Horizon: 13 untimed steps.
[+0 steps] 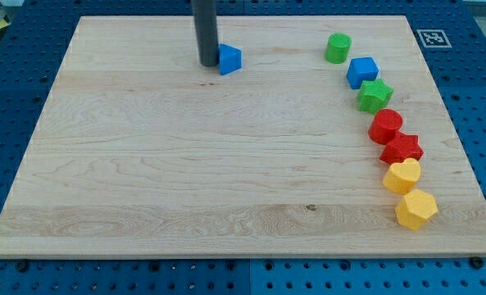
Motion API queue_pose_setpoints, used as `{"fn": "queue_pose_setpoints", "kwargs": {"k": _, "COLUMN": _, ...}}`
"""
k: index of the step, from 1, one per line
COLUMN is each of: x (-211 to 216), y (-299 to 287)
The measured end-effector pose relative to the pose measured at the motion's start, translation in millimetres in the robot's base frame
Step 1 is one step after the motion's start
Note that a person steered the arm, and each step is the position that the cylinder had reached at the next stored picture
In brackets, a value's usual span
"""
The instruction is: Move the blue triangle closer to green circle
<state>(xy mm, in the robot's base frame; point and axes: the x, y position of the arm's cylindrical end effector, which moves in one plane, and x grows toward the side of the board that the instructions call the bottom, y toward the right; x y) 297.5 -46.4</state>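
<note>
— Sitting near the counter's (144,205) top edge, the blue triangle (230,59) is lying well apart from the green circle (338,48).

— My tip (207,62) is touching its left side, holding nothing; the push is barely starting.

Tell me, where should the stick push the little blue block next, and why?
Probably a short push toward the view's right. My tip sits right against the left side of the blue triangle, and the green circle stands off to the right near the view's top, with bare board between them. Pushing from this side should slide the triangle nearer to it.
</note>
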Motion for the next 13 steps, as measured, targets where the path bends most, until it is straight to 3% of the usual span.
{"fn": "queue_pose_setpoints", "kwargs": {"k": 1, "x": -3.3, "y": 29.7}}
{"fn": "queue_pose_setpoints", "kwargs": {"k": 3, "x": 53.6, "y": 55.5}}
{"fn": "queue_pose_setpoints", "kwargs": {"k": 4, "x": 51.7, "y": 58.8}}
{"fn": "queue_pose_setpoints", "kwargs": {"k": 6, "x": 33.9, "y": 62.0}}
{"fn": "queue_pose_setpoints", "kwargs": {"k": 9, "x": 24.3, "y": 123.4}}
{"fn": "queue_pose_setpoints", "kwargs": {"k": 13, "x": -34.4, "y": 130.0}}
